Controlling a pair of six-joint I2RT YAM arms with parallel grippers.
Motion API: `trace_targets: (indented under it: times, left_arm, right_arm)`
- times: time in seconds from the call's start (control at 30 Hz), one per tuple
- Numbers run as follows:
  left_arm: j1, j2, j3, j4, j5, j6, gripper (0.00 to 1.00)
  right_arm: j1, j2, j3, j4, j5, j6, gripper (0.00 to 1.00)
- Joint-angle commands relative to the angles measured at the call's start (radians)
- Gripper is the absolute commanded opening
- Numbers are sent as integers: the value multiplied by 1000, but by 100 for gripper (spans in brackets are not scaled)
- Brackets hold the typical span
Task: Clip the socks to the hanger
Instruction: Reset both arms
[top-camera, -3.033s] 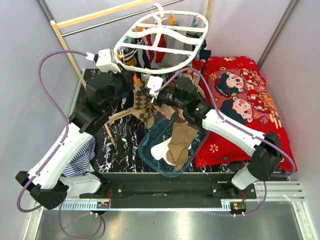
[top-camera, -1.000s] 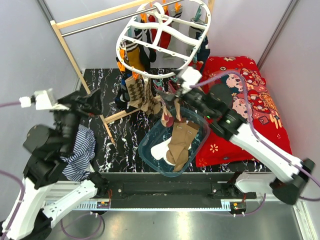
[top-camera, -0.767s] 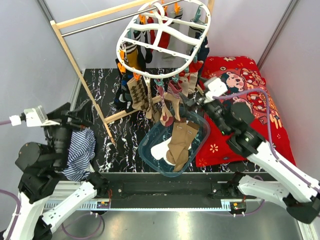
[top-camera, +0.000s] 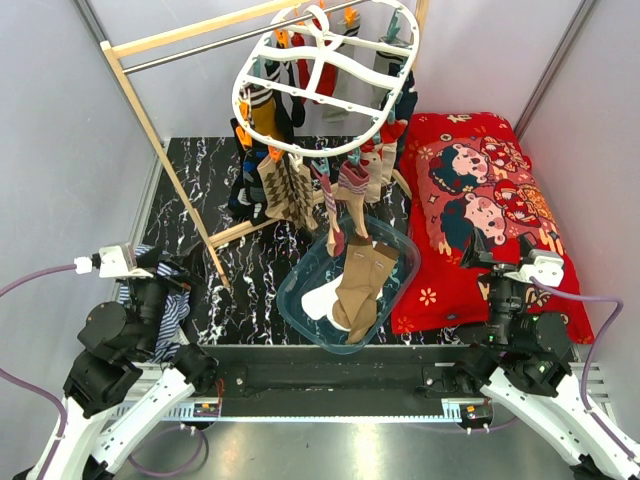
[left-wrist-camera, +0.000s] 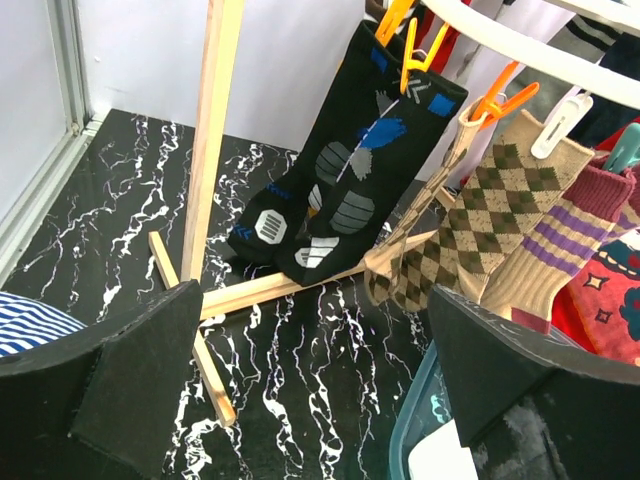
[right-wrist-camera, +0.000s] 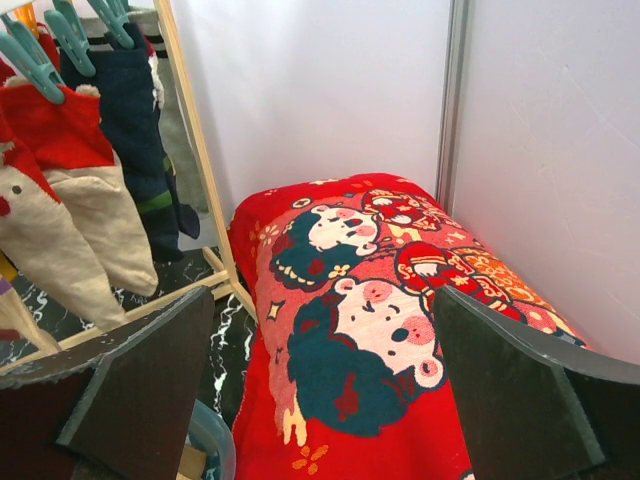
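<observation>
The white oval hanger (top-camera: 325, 75) hangs from the rod with several socks clipped below it: a tan argyle one (top-camera: 285, 190), a maroon striped one (top-camera: 350, 185), and dark ones behind. More socks, brown (top-camera: 360, 285) and white (top-camera: 320, 300), lie in the clear tub (top-camera: 400, 250). My left gripper (top-camera: 172, 272) is raised at the near left, open and empty. The left wrist view looks between its fingers (left-wrist-camera: 130, 380) at a black sock (left-wrist-camera: 350, 180) and the argyle sock (left-wrist-camera: 470, 230). My right gripper (top-camera: 492, 268) is at the near right, open and empty over the cushion (right-wrist-camera: 370, 340).
A wooden rack (top-camera: 165, 150) with a metal rod carries the hanger; its base bars lie on the black marble top (top-camera: 200, 190). A blue-white striped cloth (top-camera: 175, 305) lies under the left arm. The red cartoon-print cushion (top-camera: 480, 190) fills the right side.
Both arms have pulled back from under the hanger to the near edge, left and right. The argyle sock they were at now hangs clipped. Both grippers stay open.
</observation>
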Motion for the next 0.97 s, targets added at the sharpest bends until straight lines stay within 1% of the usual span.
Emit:
trace_targets:
  times: [0.0, 0.13, 0.93]
  left_arm:
    - [1, -7, 1, 32, 3, -9, 99]
    - [1, 8, 7, 34, 6, -12, 99]
    - [1, 25, -16, 75, -9, -1, 99]
  right_arm:
    - [-4, -10, -17, 50, 3, -12, 100]
    - [-4, 5, -11, 53, -1, -17, 100]
    - [-4, -25, -21, 53, -23, -20, 100]
